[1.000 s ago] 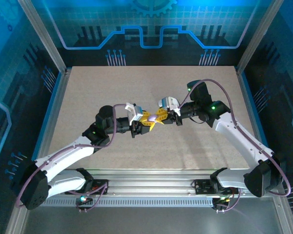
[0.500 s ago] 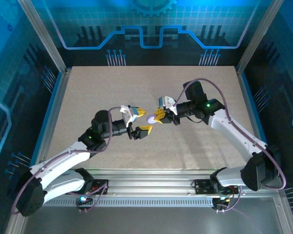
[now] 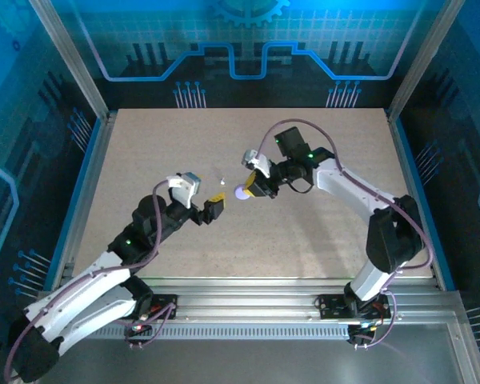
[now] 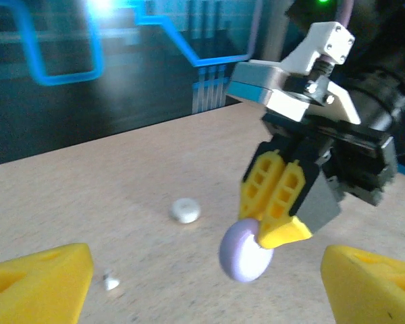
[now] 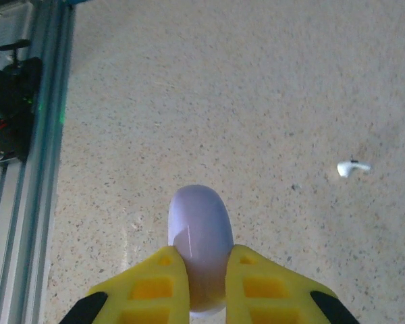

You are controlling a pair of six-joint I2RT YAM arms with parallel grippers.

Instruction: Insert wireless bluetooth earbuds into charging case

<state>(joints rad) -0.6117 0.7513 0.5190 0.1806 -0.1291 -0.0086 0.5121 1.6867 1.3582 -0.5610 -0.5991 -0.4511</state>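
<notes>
My right gripper [image 3: 246, 190] is shut on a lavender round charging case [image 5: 199, 229], gripped on edge and held well above the table. The case [image 4: 246, 251] hangs under the right gripper's yellow fingers [image 4: 277, 196] in the left wrist view. My left gripper [image 3: 213, 204] stands open a short way left of the case, with nothing between its fingers [image 4: 34, 283]. A tiny whitish earbud [image 5: 352, 167] lies on the table beside them, also seen as a white speck, the earbud [image 3: 222, 181]. The earbud [image 4: 111, 281] lies near my left finger. The lavender case is in view.
A small white round piece [image 4: 185, 210] lies on the table beyond the earbud. The speckled tabletop [image 3: 320, 232] is fenced by blue walls, with a metal rail [image 3: 256, 288] along the near edge.
My left gripper has opened, let go of the case and drawn back to the left. The right gripper has carried the case leftward, holding it alone.
</notes>
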